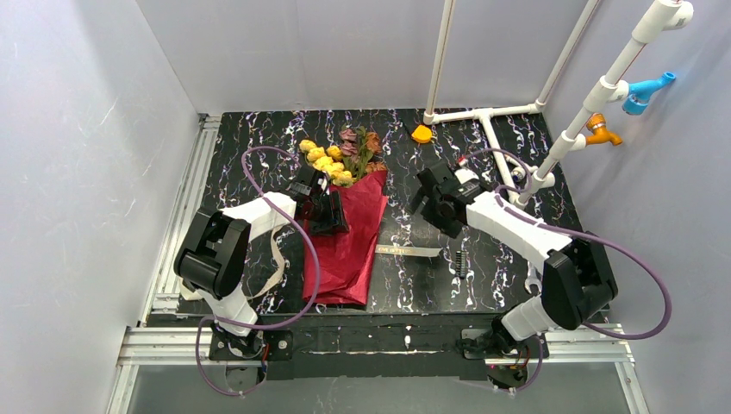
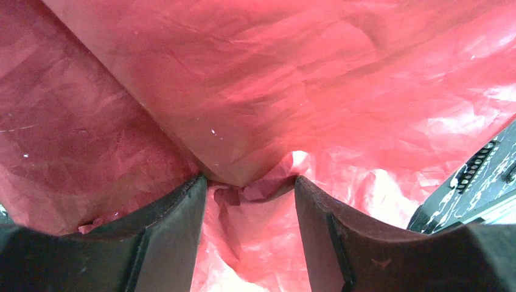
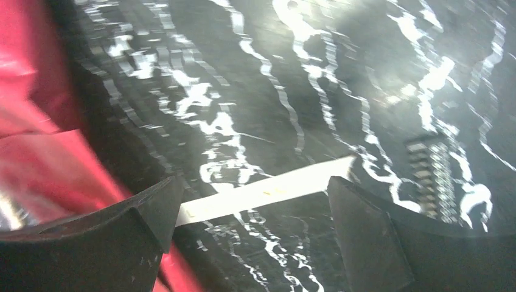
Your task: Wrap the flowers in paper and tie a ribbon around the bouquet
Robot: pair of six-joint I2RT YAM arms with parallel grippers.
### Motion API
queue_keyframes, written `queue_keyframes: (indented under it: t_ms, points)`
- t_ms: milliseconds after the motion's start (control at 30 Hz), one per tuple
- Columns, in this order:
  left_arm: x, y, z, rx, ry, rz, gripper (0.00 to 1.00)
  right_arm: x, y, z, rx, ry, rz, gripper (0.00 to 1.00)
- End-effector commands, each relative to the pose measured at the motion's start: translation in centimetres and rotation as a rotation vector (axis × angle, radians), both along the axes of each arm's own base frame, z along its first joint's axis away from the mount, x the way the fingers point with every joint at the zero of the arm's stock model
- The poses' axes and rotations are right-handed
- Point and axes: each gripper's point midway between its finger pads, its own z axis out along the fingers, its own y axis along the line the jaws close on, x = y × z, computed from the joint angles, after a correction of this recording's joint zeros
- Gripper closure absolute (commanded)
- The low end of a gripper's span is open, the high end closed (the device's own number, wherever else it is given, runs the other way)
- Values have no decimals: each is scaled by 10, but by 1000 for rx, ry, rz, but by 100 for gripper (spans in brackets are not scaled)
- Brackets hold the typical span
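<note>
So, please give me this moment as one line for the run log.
left gripper: shut on paper fold | right gripper: open, above ribbon | ribbon: on table, not tied | flowers: sticking out of paper

Red crinkled paper [image 1: 349,246] lies folded lengthwise over the stems. Yellow and pink-brown flowers [image 1: 336,155] protrude from its far end. Beige ribbon [image 1: 412,251] lies flat beside its right edge.

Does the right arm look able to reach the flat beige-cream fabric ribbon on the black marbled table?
Probably yes. The right gripper is open, and the ribbon lies bare on the table, framed between its fingers in the wrist view. Only one end lies close to the crinkled red paper.
</note>
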Motion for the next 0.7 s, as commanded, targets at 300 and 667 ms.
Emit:
queue_keyframes:
  t_ms: [300,667]
  points:
    - [-10,3,-7,27,6,-21,47,-54,-25,-69,46,231,-370,9]
    - [-13,3,-7,19,-2,-28,48,-55,-17,-107,44,265,-378,24]
